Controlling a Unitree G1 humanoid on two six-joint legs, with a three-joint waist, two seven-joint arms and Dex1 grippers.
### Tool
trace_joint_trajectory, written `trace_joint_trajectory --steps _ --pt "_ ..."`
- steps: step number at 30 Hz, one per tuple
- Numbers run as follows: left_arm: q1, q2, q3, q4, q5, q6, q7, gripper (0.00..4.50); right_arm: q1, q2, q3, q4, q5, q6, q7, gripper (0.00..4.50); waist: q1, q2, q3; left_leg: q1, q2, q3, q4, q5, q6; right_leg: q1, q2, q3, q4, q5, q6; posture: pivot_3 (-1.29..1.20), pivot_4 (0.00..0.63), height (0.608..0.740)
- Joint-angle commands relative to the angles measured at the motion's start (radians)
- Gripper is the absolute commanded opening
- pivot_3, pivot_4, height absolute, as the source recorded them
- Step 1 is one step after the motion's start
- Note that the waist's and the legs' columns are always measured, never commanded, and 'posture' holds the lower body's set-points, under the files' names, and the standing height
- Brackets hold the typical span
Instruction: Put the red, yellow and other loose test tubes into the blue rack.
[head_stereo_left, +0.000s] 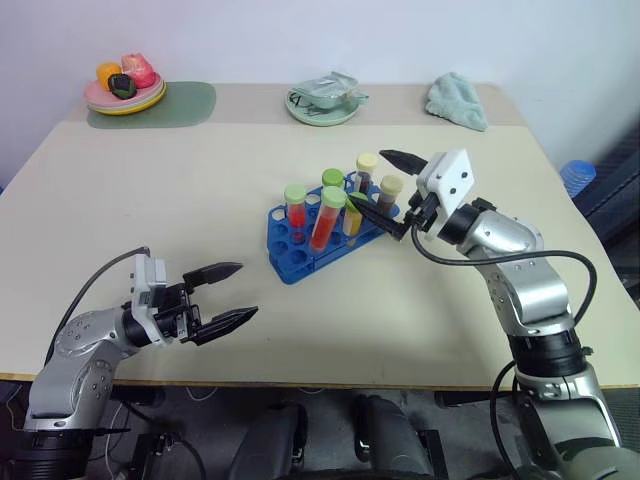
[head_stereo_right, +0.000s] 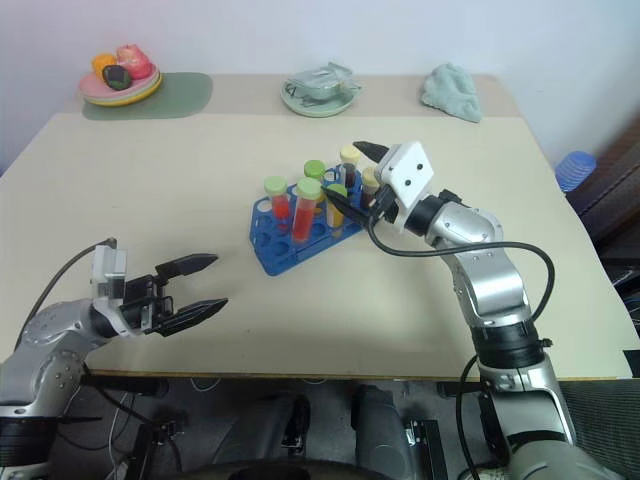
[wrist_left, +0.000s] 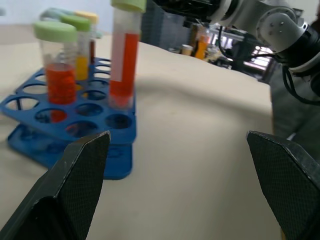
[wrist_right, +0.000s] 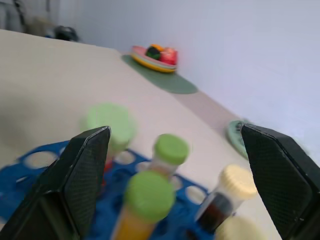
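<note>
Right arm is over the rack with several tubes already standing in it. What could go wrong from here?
The right gripper hangs open right among the capped tubes in the blue rack, so a sweep could knock the tall red tube, which already leans. The rack is light and sits loose on the table, so a bump could shift it.

The right gripper (head_stereo_left: 377, 182) hides part of the blue rack (head_stereo_left: 292, 262) (far end).

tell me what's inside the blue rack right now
Capped tubes stand upright in the blue rack: red tube, orange tube, yellow tube, dark tube. The right gripper hides part of the back row.
</note>
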Motion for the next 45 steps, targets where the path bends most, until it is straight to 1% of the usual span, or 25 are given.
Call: trace_joint_trajectory --steps 1,7,14,19,34,40,45 --pt "0.017 -0.011 0.015 -0.065 -0.026 0.002 0.014 4.46 -0.056 0.016 -0.032 0.054 -0.047 -0.067 -0.054 4.27 -0.002 0.000 0.000 0.000 0.000 0.000 0.000 0.001 -0.002 0.000 0.000 0.000 0.000 0.000 0.000 0.00 0.150 0.740" --pt "0.029 -0.029 0.022 -0.066 -0.012 -0.015 0.029 4.46 -0.058 0.028 -0.020 0.095 -0.079 -0.113 -0.062 4.27 -0.005 0.000 0.000 0.000 0.000 0.000 -0.001 0.001 -0.001 0.000 0.000 0.000 0.000 0.000 0.000 0.00 0.150 0.740" --pt "0.016 -0.039 0.020 -0.041 -0.005 -0.028 0.026 4.46 -0.029 0.031 0.010 0.019 -0.034 -0.077 0.020 4.27 -0.019 0.000 0.000 0.000 0.000 0.000 -0.001 -0.001 0.002 -0.001 0.000 0.000 0.001 0.000 0.000 0.00 0.150 0.740" --pt "-0.005 -0.048 0.010 -0.024 -0.001 -0.031 0.024 4.46 -0.023 0.032 0.017 -0.013 -0.023 -0.053 0.052 4.27 -0.021 0.000 0.000 0.000 0.000 0.000 -0.001 -0.002 0.003 -0.001 0.000 0.000 0.001 0.000 0.000 0.00 0.150 0.740" --pt "-0.009 -0.059 0.008 -0.026 0.000 -0.033 0.030 4.46 -0.070 0.077 0.048 0.047 -0.079 -0.063 0.040 4.27 -0.022 0.000 0.000 0.000 0.000 0.000 -0.001 -0.001 0.003 -0.001 0.000 0.000 0.001 0.000 0.000 0.00 0.150 0.740" --pt "0.001 -0.058 0.015 -0.035 0.000 -0.037 0.038 4.46 -0.076 0.101 0.059 0.042 -0.055 -0.071 0.071 4.27 -0.021 0.000 0.000 0.000 0.000 0.000 -0.001 -0.001 0.003 -0.001 0.000 0.000 0.001 0.000 0.000 0.00 0.150 0.740" --pt "0.001 -0.058 0.016 -0.040 -0.002 -0.035 0.046 4.46 -0.080 0.112 0.033 0.037 -0.046 -0.078 0.056 4.27 -0.021 0.000 0.000 0.000 0.000 0.000 -0.001 -0.002 0.003 -0.001 0.000 0.000 0.001 0.000 0.000 0.00 0.150 0.740"
